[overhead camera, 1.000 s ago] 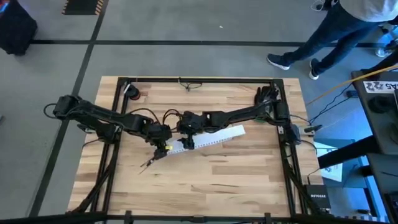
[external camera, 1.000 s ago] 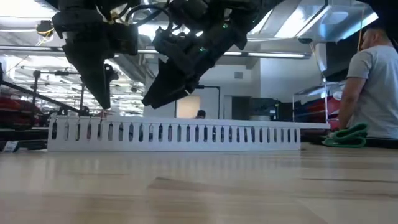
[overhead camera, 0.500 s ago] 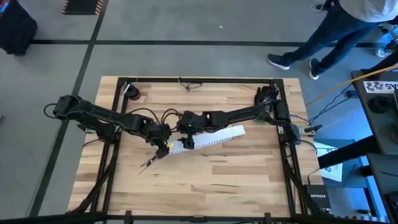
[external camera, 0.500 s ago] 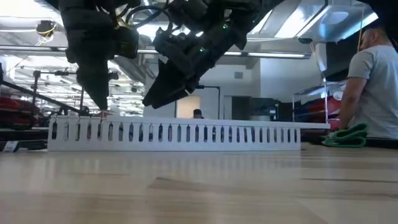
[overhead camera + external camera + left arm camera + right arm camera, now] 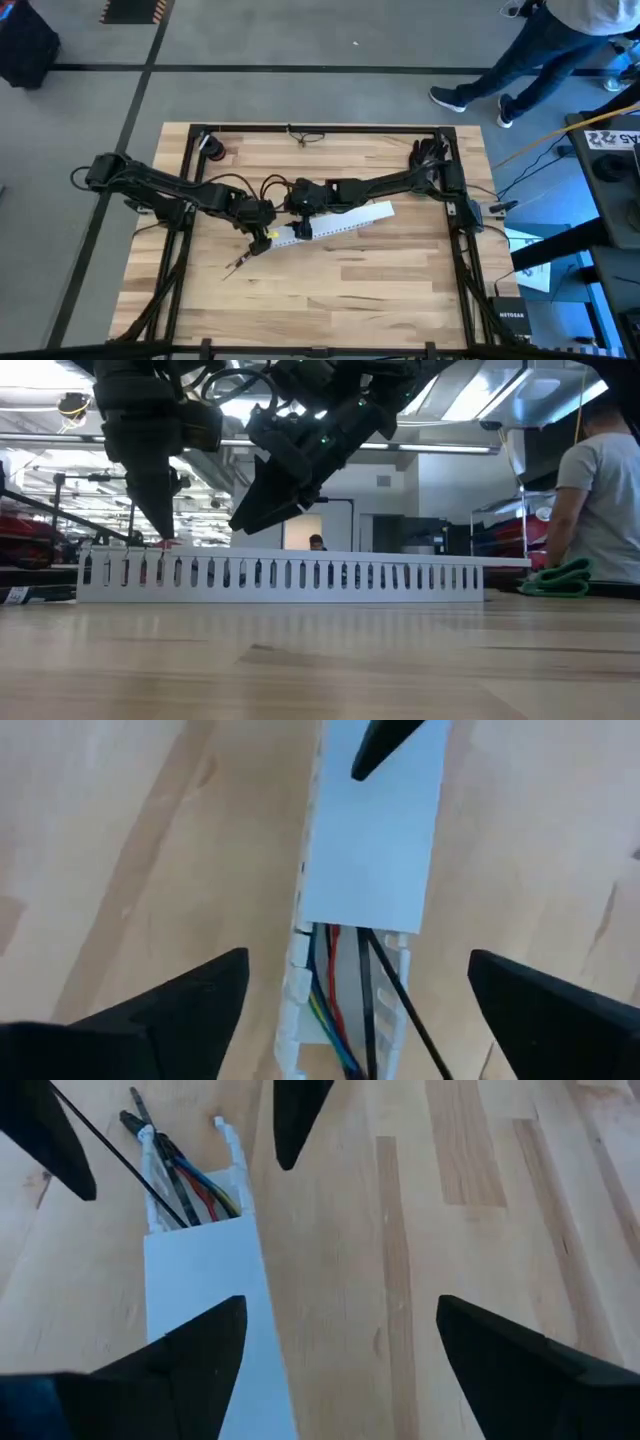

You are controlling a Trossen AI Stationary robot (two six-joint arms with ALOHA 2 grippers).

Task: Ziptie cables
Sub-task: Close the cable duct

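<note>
lying in the open end of the white slotted duct (image 5: 372, 850), the cables (image 5: 335, 982) show no tie cinched round them yet. left gripper (image 5: 350, 1020) and right gripper (image 5: 335, 1360) hover spread and empty above, so the bundling looks undone.

No readable text or labels anywhere.

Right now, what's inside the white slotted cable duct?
At the uncovered end of the white slotted plastic duct, thin blue, red, yellow and dark cables lie in the channel, with a stiff black strip running out. The flat white cover hides the rest.
</note>
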